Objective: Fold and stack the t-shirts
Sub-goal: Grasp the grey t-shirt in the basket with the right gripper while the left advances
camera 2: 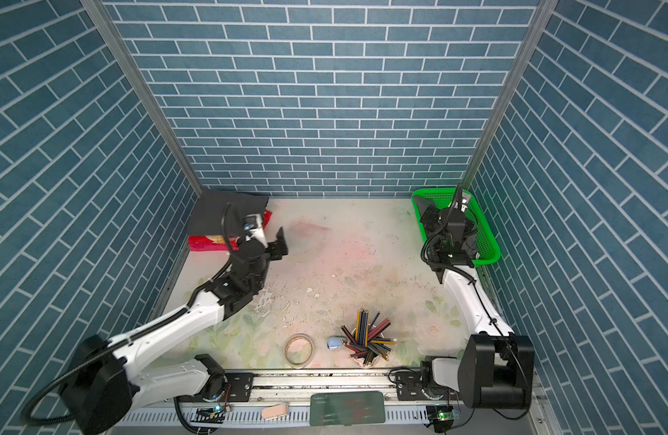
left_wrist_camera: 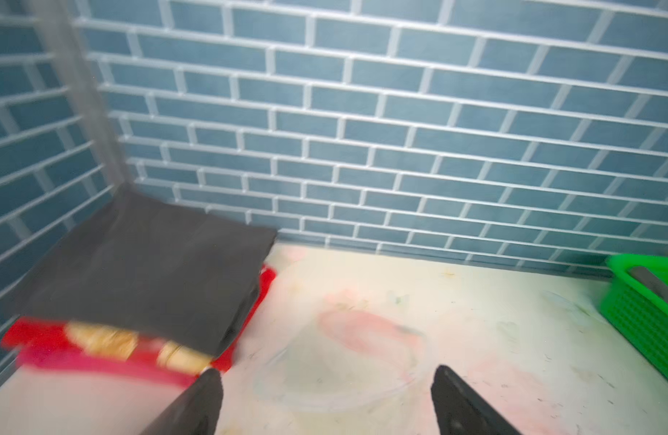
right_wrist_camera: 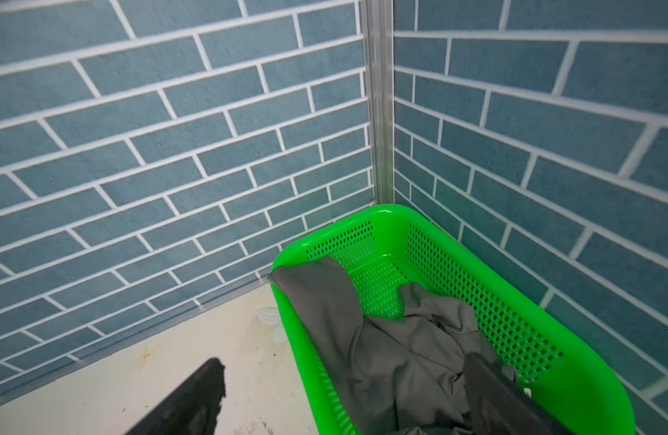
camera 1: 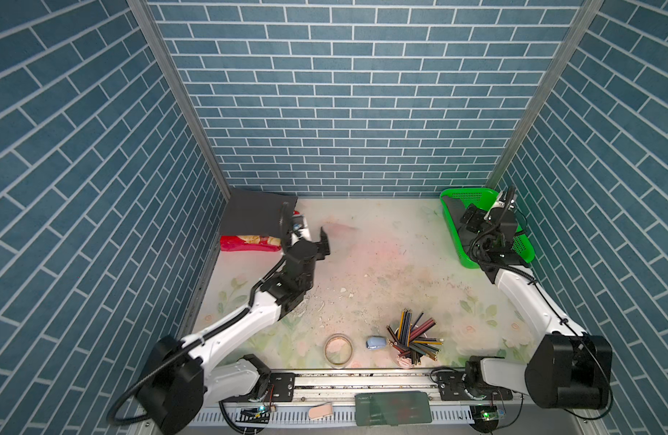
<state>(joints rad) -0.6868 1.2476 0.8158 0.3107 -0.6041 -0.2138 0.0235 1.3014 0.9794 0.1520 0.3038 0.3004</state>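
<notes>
Both top views show one charcoal t-shirt (camera 1: 249,214), one grey t-shirt (camera 1: 454,208).

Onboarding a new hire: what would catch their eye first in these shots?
The bright green basket in the far right corner, with a crumpled grey t-shirt inside it and the open right gripper poised over its wall. Next, the folded charcoal t-shirt on a red cloth in the far left corner.

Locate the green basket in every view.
In a top view: green basket at the back right corner.
In a top view: basket, same corner.
Left wrist: basket at the picture's right edge.
Right wrist: basket, lower right.
Shared landmark: the grey t-shirt draped over its rim.
</notes>
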